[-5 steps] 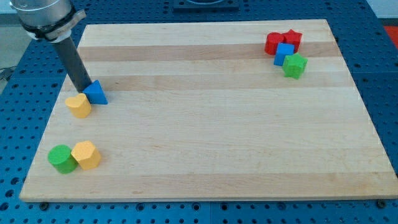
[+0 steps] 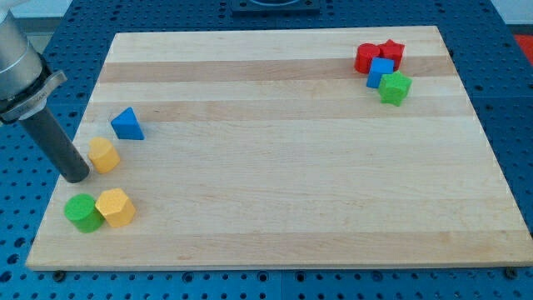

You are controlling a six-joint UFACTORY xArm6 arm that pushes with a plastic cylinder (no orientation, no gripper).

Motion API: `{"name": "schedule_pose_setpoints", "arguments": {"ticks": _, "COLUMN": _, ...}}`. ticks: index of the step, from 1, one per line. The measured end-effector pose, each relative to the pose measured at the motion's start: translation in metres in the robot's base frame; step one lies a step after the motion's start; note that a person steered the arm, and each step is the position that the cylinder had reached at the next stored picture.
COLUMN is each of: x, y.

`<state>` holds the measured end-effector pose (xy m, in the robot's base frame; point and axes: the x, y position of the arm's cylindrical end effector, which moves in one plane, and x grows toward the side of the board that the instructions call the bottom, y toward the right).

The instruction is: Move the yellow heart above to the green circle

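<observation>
Rod end, my tip (image 2: 77,177), rests on the wooden board (image 2: 275,208) just to the view's left of the yellow heart (image 2: 103,155), close to touching it and holding nothing. Below them the green circle (image 2: 82,212) sits touching a yellow hexagon (image 2: 116,207). Up and right of the heart lies a blue triangle (image 2: 127,124).

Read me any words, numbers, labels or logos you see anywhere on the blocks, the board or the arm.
None: no readable text, number, logo or sign appears anywhere.
The wooden board, the yellow heart, the green circle and the other blocks are plain, and so is the rod down to my tip.
</observation>
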<state>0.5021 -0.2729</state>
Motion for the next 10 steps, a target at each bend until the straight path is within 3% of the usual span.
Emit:
{"name": "schedule_pose_setpoints", "arguments": {"ticks": 1, "x": -0.006, "y": -0.001}}
{"name": "schedule_pose_setpoints", "arguments": {"ticks": 2, "x": -0.063, "y": -0.008}}
{"name": "schedule_pose_setpoints", "arguments": {"ticks": 4, "x": -0.076, "y": -0.002}}
{"name": "schedule_pose_setpoints", "arguments": {"ticks": 8, "x": -0.073, "y": 0.014}}
{"name": "schedule_pose_setpoints", "arguments": {"ticks": 10, "x": -0.029, "y": 0.011}}
